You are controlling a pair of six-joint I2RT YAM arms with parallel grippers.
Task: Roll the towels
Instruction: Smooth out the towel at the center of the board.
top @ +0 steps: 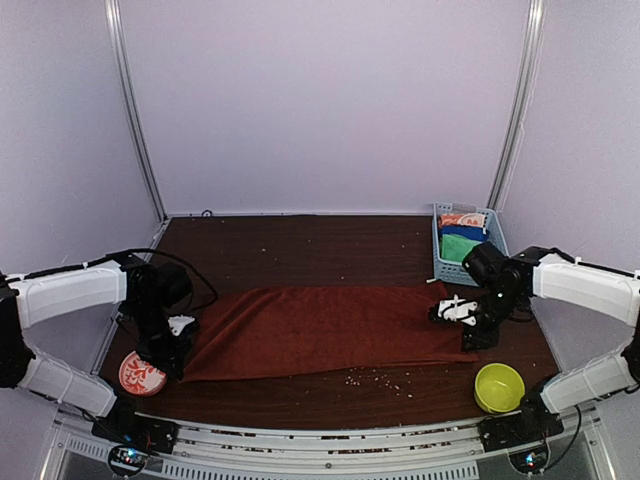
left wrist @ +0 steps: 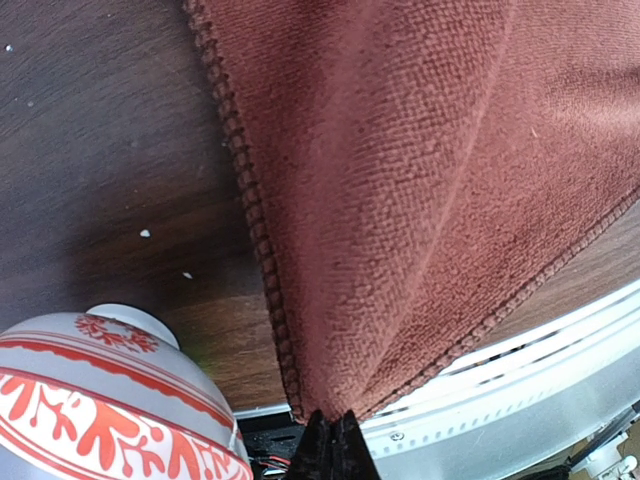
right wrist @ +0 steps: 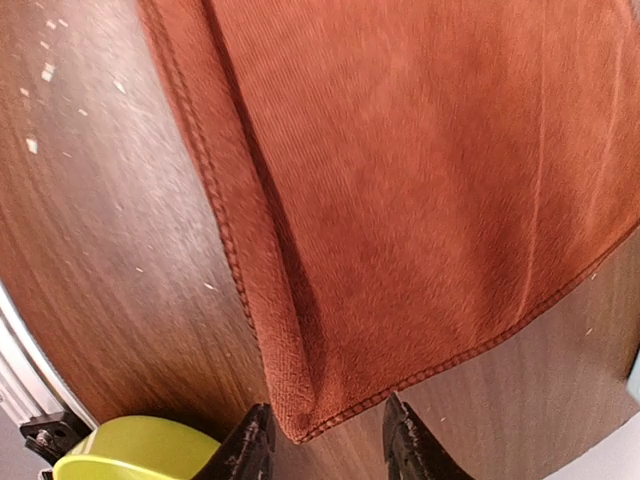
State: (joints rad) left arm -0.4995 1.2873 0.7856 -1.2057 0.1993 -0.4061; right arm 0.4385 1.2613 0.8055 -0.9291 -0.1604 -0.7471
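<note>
The rust-red towel (top: 320,330) lies spread lengthwise across the dark wooden table. My left gripper (top: 172,362) is shut on its near left corner, which shows in the left wrist view (left wrist: 400,200) pinched between the fingertips (left wrist: 322,440) and pulled up into a peak. My right gripper (top: 470,340) is open at the towel's near right corner (right wrist: 400,200), with one finger (right wrist: 245,445) on each side of the corner tip and not touching it. A green towel (top: 460,246) sits folded in the basket.
A blue basket (top: 440,262) of folded cloths stands at the back right. A yellow-green bowl (top: 498,386) sits near front right, also in the right wrist view (right wrist: 130,455). A red-patterned white bowl (top: 141,374) sits front left beside my left gripper (left wrist: 100,400). Crumbs lie near the front edge.
</note>
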